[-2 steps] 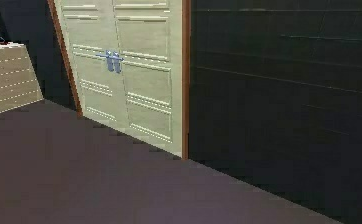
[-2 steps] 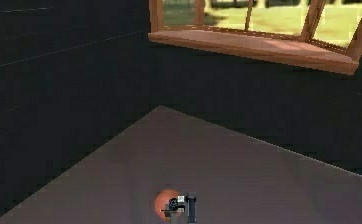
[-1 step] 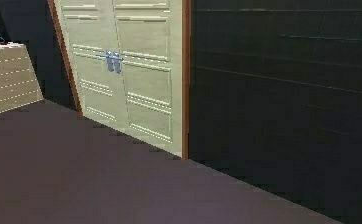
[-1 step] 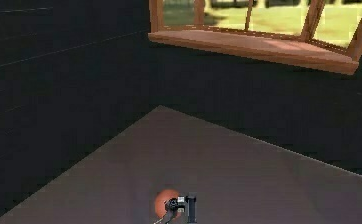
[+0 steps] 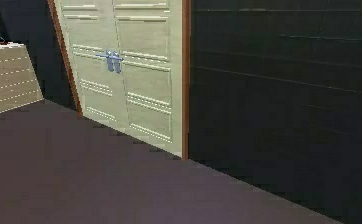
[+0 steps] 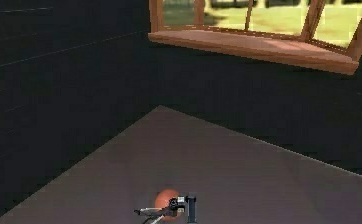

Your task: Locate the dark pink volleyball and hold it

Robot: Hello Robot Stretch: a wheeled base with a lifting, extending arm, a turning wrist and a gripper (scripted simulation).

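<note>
A pale double door [image 5: 124,70] is recorded in the forward view, whereas at the arm side view's bottom centre a reddish ball [image 6: 167,197] is noted at the fingers [image 6: 151,211], their state and hold undeterminable.

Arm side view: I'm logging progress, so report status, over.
Fingers low at the view's bottom edge. Reddish-pink ball right at them; cannot tell if held. Bare floor around, nothing in the way.

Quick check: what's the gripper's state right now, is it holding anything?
Gripper: state cannot be told. A reddish-pink ball shows right at its fingers, but whether it is held cannot be told.
</note>
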